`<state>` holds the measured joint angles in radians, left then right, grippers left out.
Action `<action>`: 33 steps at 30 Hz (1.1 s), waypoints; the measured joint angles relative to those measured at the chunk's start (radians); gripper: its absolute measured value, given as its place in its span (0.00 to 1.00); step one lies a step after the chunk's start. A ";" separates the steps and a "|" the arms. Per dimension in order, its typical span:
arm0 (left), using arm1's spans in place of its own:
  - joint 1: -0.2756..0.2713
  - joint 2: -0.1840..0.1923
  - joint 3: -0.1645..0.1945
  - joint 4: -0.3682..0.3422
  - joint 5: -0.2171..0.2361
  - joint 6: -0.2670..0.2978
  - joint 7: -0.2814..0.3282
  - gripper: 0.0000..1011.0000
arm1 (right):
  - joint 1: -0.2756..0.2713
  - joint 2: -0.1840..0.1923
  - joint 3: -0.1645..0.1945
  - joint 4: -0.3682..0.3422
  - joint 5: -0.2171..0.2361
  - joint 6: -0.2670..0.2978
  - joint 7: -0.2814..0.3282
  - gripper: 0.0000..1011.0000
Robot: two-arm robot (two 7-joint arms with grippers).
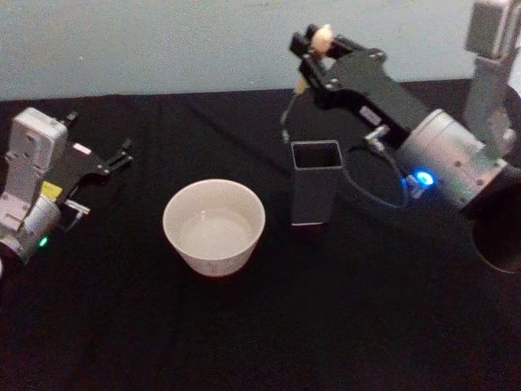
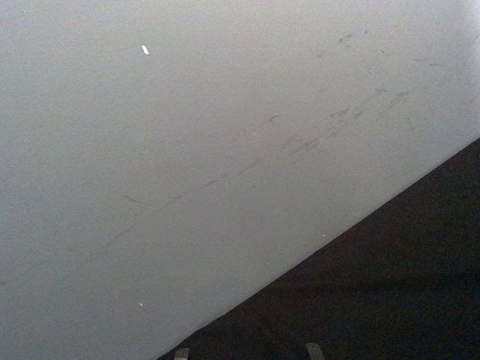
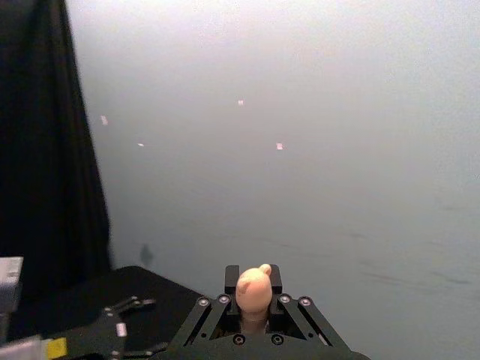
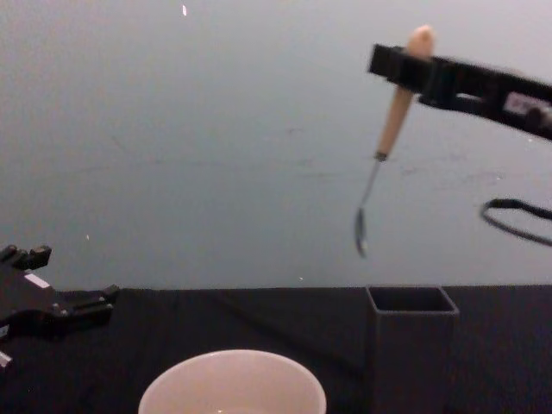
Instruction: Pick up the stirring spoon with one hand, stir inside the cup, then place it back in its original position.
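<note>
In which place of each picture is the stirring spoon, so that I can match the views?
Head view: the stirring spoon, upper centre-right, above the square holder.
Chest view: the spoon, upper right, hanging tilted above the holder.
Right wrist view: its knob, gripped close before the lens.
Left wrist view: not in it.
Shared landmark: the right hand shut on its handle.
</note>
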<state>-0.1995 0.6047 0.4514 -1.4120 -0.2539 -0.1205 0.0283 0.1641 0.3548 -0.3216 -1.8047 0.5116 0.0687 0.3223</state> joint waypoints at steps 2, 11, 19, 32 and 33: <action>0.000 0.000 0.000 0.000 0.000 0.000 0.000 0.99 | -0.012 0.013 0.015 -0.018 0.000 0.008 -0.018 0.19; 0.000 0.000 0.000 0.000 0.000 0.000 0.000 0.99 | -0.062 0.039 0.043 -0.073 -0.034 0.058 -0.092 0.19; 0.000 0.000 0.000 0.000 0.000 0.000 0.000 0.99 | -0.083 0.013 0.037 -0.069 -0.084 0.074 -0.133 0.19; 0.000 0.000 0.000 0.000 0.000 0.000 0.000 0.99 | -0.089 -0.043 0.029 -0.042 -0.145 0.097 -0.170 0.19; 0.000 0.000 0.000 0.000 0.000 0.000 0.000 0.99 | -0.090 -0.046 0.028 -0.039 -0.149 0.099 -0.171 0.19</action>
<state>-0.1995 0.6047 0.4514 -1.4120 -0.2539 -0.1206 0.0283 0.0742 0.3092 -0.2931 -1.8441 0.3624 0.1681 0.1513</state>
